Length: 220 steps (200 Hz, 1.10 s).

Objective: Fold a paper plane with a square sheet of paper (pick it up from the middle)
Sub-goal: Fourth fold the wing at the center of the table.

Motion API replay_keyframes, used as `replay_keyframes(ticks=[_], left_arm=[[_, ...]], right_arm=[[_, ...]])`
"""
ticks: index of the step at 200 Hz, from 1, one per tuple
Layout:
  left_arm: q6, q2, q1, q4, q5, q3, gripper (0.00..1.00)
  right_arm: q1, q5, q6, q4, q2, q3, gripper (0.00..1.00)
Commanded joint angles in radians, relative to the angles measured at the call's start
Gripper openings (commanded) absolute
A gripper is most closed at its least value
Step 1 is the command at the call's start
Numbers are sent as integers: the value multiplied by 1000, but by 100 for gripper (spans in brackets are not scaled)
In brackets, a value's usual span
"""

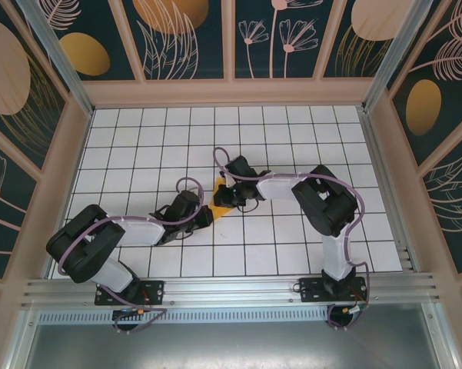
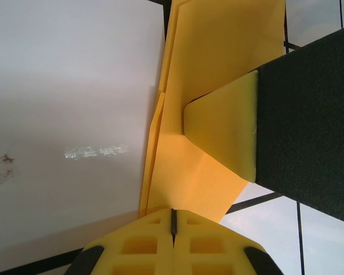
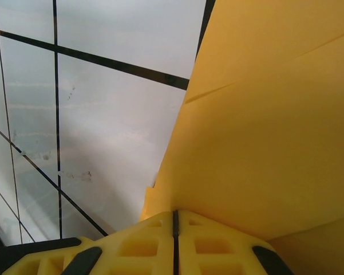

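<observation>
Well, my left gripper (image 2: 173,220) pinches the thin creased orange-yellow paper sheet (image 1: 224,197) at the white tiled table's (image 1: 292,254) middle; my right gripper is over the paper, slightly open. Some folds are done; I think more folding is left.

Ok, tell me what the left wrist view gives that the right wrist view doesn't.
Left wrist: one of the right fingers, a yellow pad on a black body, in front of the paper, and the paper's layered folded edges. Right wrist: a broad paper face crossed by a long crease, and a wider stretch of gridded table. Both: orange-yellow paper over white tiles, with the view's own fingers at its edge.
</observation>
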Motion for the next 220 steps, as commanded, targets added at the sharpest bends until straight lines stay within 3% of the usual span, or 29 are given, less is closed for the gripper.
replay_keyframes(ticks=[1, 99, 173, 193, 220], left_arm=[[-12, 29, -3, -73, 5, -32, 0], [12, 23, -2, -89, 50, -42, 0], [28, 5, -3, -108, 47, -19, 0], [29, -28, -3, -118, 45, -5, 0], [10, -117, -3, -111, 39, 15, 12]], right_arm=[[-29, 55, -32, -72, 16, 0, 10], [-258, 91, -77, -104, 120, 137, 10], [-310, 132, -69, -189, 84, 243, 13], [-309, 111, -52, -172, 29, 193, 18], [-284, 68, 0, -99, -85, 63, 36]])
